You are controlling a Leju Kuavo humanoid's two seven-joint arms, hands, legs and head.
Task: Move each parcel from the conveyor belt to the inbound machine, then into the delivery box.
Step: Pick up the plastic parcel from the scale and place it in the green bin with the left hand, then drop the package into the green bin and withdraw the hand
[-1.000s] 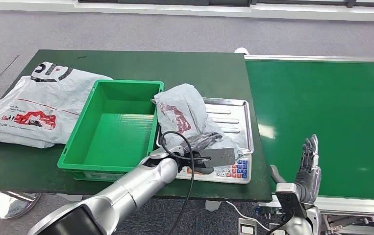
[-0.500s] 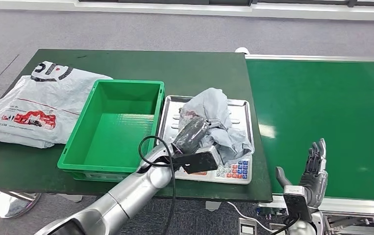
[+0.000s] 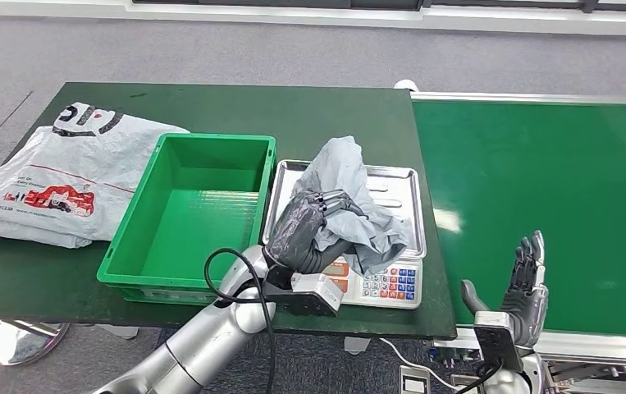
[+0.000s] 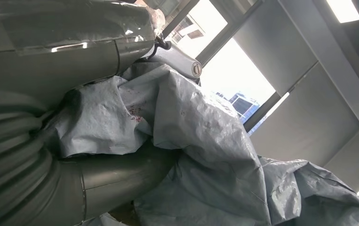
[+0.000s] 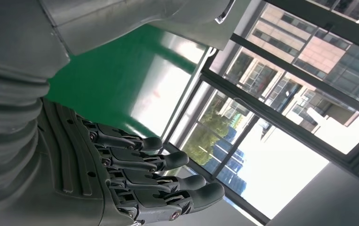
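Compared with half a second ago, the left robot hand [image 3: 305, 230] sits higher over the weighing scale [image 3: 391, 283], its palm turned up and its fingers curled around the crumpled grey parcel [image 3: 350, 205], which now stands taller above the scale's steel tray; the right robot hand [image 3: 525, 283] stays raised, fingers apart and holding nothing, at the near edge of the green conveyor belt [image 3: 539, 180]. One dark green bench [image 3: 235, 107] carries one green crate [image 3: 190, 217], one scale and two parcels. The second, a white poly mailer [image 3: 55, 176] with red and black printing too small to read, lies left of the crate.
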